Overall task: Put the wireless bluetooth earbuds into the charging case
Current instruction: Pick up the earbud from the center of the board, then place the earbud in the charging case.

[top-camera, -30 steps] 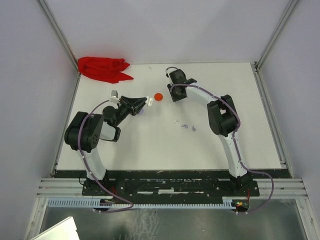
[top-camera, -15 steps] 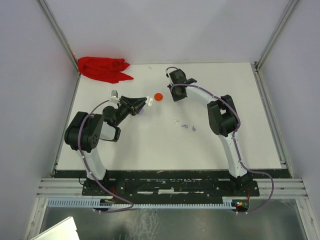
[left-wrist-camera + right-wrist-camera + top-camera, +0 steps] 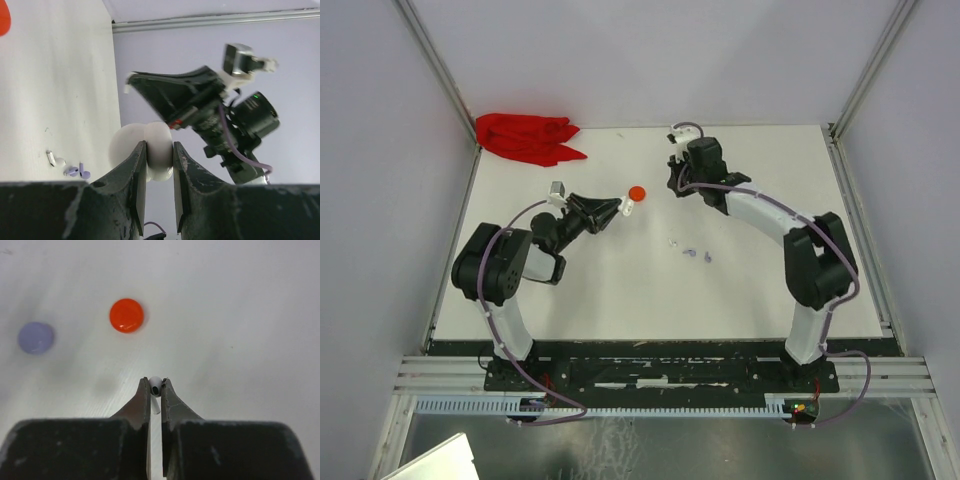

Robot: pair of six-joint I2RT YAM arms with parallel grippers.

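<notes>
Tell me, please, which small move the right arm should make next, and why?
Probably it should carry the white earbud toward the white case and line it up over the case. The right gripper is shut on the earbud, and the left gripper holds the case clamped some way off. I cannot tell which way the case's sockets face.

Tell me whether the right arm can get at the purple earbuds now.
Likely yes for reach: the purple earbuds lie uncovered close by. But the right gripper is shut on a white earbud, so it cannot grasp them yet.
</notes>
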